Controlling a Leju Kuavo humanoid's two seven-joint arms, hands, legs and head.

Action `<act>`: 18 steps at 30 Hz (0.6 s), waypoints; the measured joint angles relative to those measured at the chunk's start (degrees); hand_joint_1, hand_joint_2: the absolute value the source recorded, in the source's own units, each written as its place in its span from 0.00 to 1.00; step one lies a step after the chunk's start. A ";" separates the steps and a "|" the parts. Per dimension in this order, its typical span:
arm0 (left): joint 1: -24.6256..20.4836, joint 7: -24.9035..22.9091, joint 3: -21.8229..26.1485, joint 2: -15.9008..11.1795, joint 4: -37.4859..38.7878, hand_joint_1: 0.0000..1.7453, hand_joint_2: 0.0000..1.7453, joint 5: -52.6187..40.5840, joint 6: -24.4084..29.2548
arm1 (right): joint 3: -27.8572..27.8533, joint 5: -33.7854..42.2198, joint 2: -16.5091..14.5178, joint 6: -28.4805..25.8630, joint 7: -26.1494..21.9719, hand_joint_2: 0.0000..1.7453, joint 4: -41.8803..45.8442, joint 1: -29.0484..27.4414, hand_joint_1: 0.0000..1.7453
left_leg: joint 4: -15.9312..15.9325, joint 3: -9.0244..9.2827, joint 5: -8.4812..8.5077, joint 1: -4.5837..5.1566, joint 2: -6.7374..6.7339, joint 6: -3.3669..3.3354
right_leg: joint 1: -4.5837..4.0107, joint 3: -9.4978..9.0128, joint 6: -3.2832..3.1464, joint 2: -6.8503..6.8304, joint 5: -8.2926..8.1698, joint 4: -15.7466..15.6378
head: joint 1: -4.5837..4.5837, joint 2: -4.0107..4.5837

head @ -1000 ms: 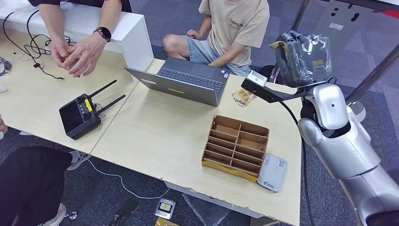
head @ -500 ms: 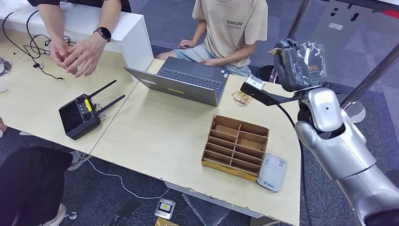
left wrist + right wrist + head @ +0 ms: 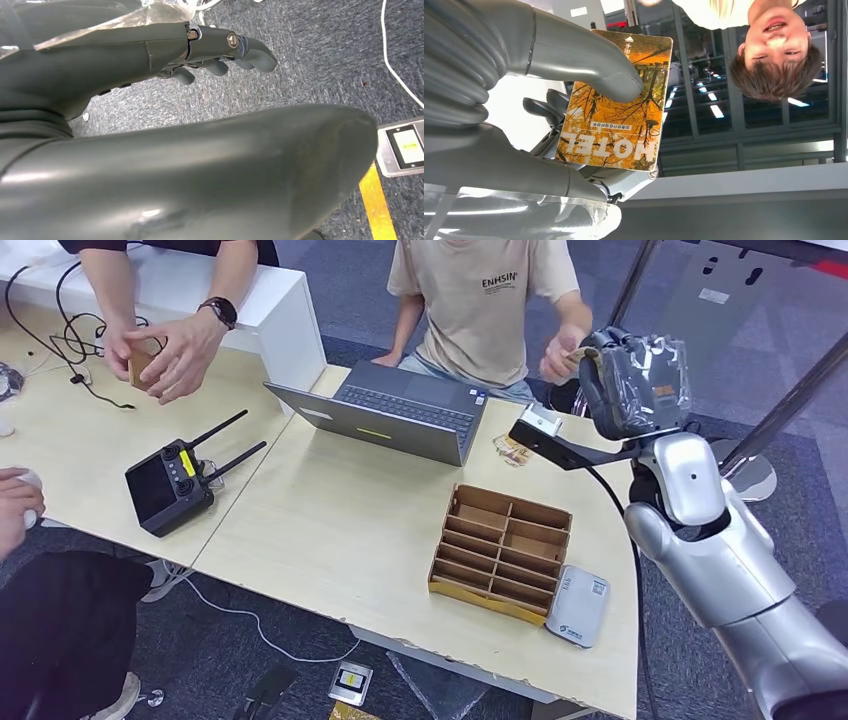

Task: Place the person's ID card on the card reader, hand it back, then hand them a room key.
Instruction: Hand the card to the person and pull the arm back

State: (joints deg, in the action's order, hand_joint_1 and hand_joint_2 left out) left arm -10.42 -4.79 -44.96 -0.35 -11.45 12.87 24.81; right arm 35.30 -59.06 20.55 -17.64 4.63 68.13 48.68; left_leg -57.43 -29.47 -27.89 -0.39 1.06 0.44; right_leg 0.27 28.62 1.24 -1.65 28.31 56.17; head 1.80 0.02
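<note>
The last step of the task appears to be in hand: the handing over of the room key. An orange-and-yellow hotel key card printed with autumn trees and the word HOTEL (image 3: 616,102) is held in the right robot hand (image 3: 628,380), pinned by the thick grey thumb (image 3: 589,70) against the darker fingers behind it. The card is raised well above the pale wooden desk (image 3: 340,530), out past its far corner, and is presented toward the seated person in a beige T-shirt (image 3: 480,295). That person's hand (image 3: 560,355) is reached out to just beside the card's edge; whether the card is already touched cannot be told.

The next move is judged to call for the grip to be kept until the card is taken, then for the thumb to be lifted so the card slips free without a tug.

The right arm is bent upward at the elbow, the wrist raised. The left robot hand (image 3: 215,50) hangs over the grey carpet floor (image 3: 310,55), its fingers loosely apart with nothing held.

The white-and-grey card reader (image 3: 578,607) lies at the near desk edge, touching the brown cardboard divider tray (image 3: 500,552).
</note>
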 joint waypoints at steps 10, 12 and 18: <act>0.03 0.00 0.00 0.00 0.00 0.00 0.00 0.01 -0.01 | 0.00 -0.47 0.01 0.35 0.01 1.00 0.19 -0.08 1.00 | 0.00 -0.01 0.00 0.00 0.00 0.00 | 0.00 0.00 0.00 0.00 0.00 0.00 | 0.00 0.00; 0.03 0.00 0.00 0.00 0.00 0.00 0.00 0.02 0.00 | 0.02 -1.40 0.00 1.08 0.02 1.00 0.14 0.07 1.00 | 0.00 -0.01 0.00 0.00 0.00 0.00 | 0.00 0.00 0.00 0.00 0.00 0.00 | 0.00 0.00; -0.01 -0.01 -0.02 0.01 0.00 0.00 0.00 0.01 0.10 | 0.80 -6.49 0.02 2.44 -0.51 1.00 -2.08 2.00 1.00 | 0.00 -0.01 0.00 0.00 0.00 0.00 | 0.00 0.00 0.00 0.00 0.00 0.00 | 0.00 0.00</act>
State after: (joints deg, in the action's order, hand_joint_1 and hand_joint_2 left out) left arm -10.44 -4.79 -44.98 -0.34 -11.45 12.88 24.91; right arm 36.10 -65.55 20.56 -15.21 4.12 66.06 50.68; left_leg -57.43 -29.48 -27.89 -0.39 1.07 0.44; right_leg 0.27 28.61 1.24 -1.65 28.31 56.17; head 1.80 0.02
